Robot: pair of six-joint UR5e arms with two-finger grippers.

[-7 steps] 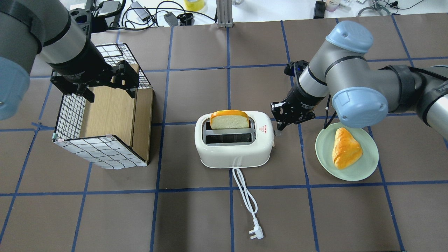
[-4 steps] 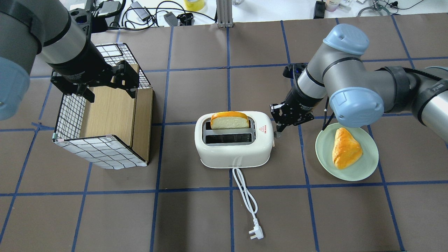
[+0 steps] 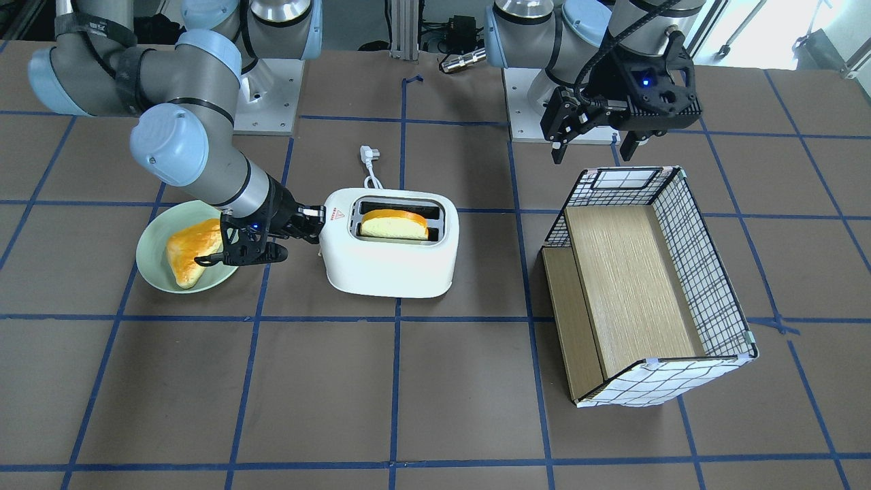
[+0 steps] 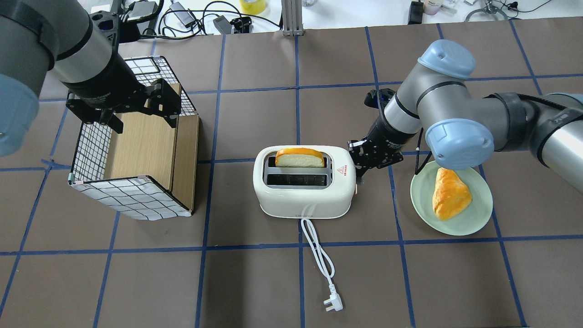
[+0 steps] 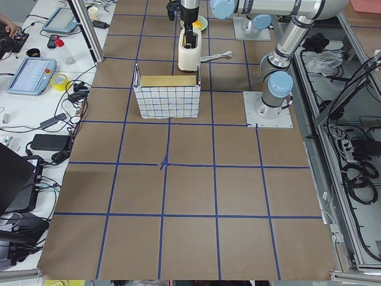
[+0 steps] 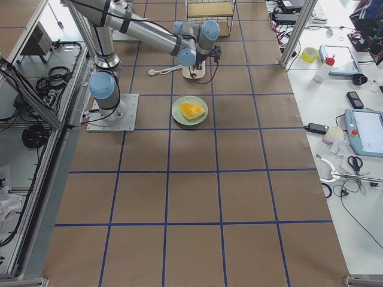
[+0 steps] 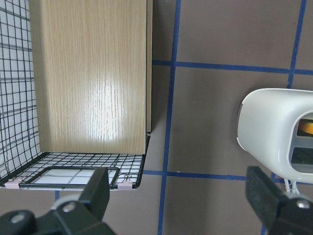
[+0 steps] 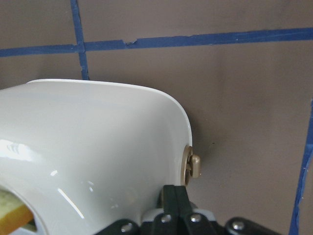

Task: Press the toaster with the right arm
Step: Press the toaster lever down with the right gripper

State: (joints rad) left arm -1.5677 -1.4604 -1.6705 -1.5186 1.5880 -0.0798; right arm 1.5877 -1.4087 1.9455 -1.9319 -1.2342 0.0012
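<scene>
Two slots face straight up on the rounded glossy white toaster, which stands near the middle of the brown, blue-taped counter in the overhead view. Its long axis runs left to right across that frame. The end with the small red triangle mark points to frame right, toward the pale green round plate and the orange triangular pastry lying on it. A white cord with plug leaves the toaster's lower long side and trails toward the bottom of the frame. A yellow-crusted slice of bread sits in the upper slot, partly sunk.

The right arm's black two-finger tool is at the toaster's right-hand end, its fingers pressed together with nothing between them. In its wrist view a small beige knob juts from the end wall just above the fingers. Their tips show above the frame's lower edge, but I cannot tell whether they touch a lever. From overhead the tool's own body hides that spot.

The left arm's tool hangs spread wide and empty over the upper end of the grid-patterned box with a wooden panel, at frame left, well apart from the toaster. In the exterior right view the right arm covers much of the toaster.
</scene>
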